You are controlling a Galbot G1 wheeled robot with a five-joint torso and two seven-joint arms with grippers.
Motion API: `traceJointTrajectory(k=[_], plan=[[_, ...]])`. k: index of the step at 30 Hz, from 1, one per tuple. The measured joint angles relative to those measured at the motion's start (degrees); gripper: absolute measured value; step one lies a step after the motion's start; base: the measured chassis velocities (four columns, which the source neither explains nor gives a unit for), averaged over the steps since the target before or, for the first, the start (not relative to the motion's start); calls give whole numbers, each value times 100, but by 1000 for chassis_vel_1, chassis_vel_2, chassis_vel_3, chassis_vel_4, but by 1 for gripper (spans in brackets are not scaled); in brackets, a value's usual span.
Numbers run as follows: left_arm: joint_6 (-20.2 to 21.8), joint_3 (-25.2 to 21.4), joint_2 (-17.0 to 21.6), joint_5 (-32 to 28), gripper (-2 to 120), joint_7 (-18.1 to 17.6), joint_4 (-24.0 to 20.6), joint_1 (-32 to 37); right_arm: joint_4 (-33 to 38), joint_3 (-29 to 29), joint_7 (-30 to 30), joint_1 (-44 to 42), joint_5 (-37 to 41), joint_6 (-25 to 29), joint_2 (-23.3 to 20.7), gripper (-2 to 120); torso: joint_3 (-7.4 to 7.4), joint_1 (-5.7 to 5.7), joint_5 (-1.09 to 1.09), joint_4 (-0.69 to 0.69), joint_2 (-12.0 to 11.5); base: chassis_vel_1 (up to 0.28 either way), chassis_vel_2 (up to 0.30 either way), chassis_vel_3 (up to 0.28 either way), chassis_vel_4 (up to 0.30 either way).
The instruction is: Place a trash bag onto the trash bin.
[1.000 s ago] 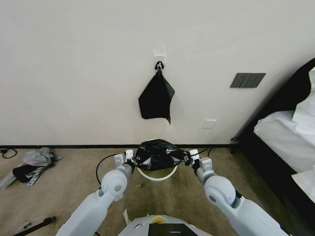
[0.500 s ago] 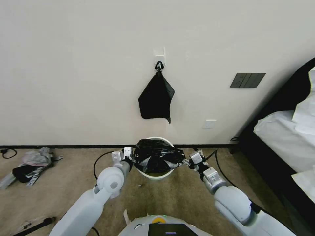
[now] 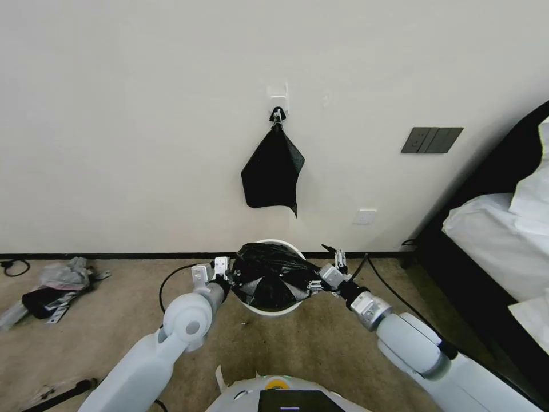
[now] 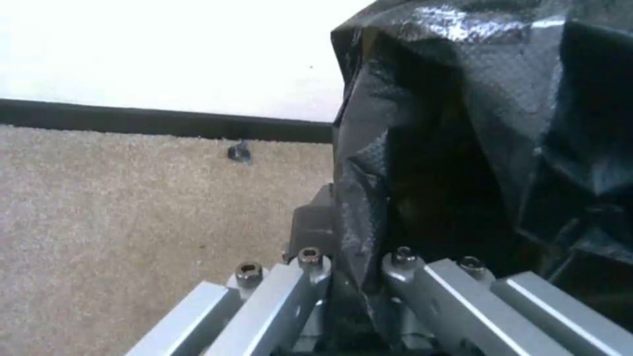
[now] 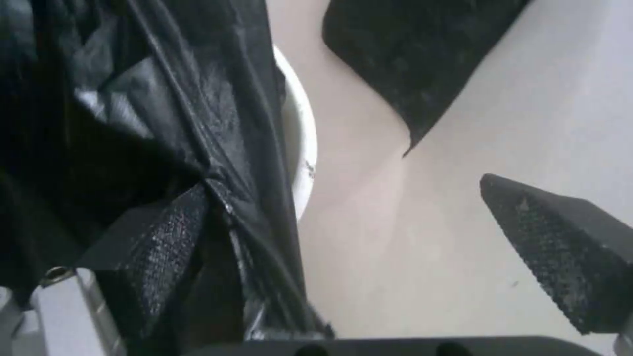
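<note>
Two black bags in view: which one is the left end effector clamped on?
The glossy, wrinkled trash bag draped over the trash bin, gripped by the left end effector. The matte black bag hangs untouched from the wall hook.

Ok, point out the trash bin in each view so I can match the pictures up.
Head view: the trash bin stands on the carpet at the wall's foot, between both grippers, mostly covered by the trash bag.
Left wrist view: the bin cannot be made out; the bag hides that side.
Right wrist view: a curved strip of cream rim beside the bag.
Shared landmark: the glossy bag itself.
</note>
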Motion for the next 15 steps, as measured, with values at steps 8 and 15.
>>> traceJointTrajectory(k=[8,15], plan=[[68,59,-2,48,1,-83,-114,-8,-130,-654,-365,608,-1244,-26,-364,100,0,0,0,0,0,0,0,0,0],[106,95,-9,48,1,-120,-118,-21,-259,-841,-577,827,-1986,296,-445,100,0,0,0,0,0,0,0,0,0]])
